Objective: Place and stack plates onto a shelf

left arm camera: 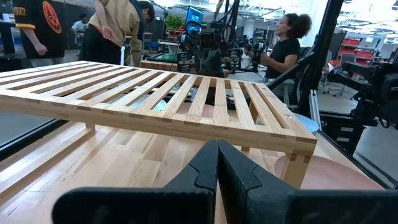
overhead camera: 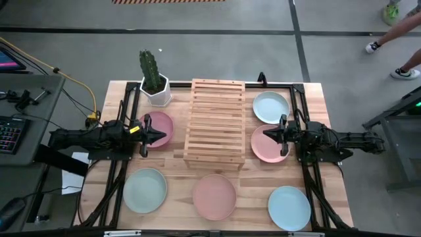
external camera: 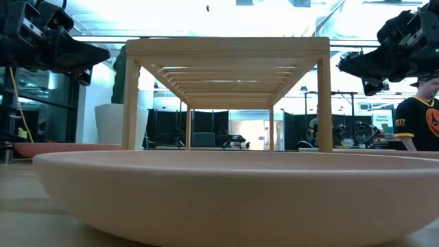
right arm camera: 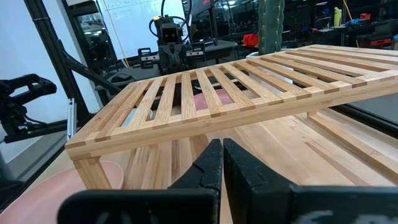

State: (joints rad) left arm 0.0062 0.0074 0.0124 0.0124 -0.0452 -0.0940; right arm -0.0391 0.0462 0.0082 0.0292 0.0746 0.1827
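Note:
The pale slatted shelf [overhead camera: 216, 122] stands on its legs at the table's middle, with nothing on top. Six plates lie flat on the table: pink [overhead camera: 160, 122] left of the shelf, light blue [overhead camera: 271, 106] and pink [overhead camera: 263, 148] to its right, and pale green [overhead camera: 145, 190], pink [overhead camera: 214, 196] and light blue [overhead camera: 289, 207] along the near edge. My left gripper [overhead camera: 161, 136] is shut and hovers over the left pink plate. My right gripper [overhead camera: 266, 135] is shut and hovers over the right pink plate. Both point at the shelf, about level with its top [external camera: 226, 46].
A white pot with a green cactus [overhead camera: 155, 82] stands at the shelf's far left corner. A black frame [overhead camera: 299, 105] runs along the table's sides. People stand in the room beyond the table [left arm camera: 286, 37]. Bare wood shows between the shelf and the near row of plates.

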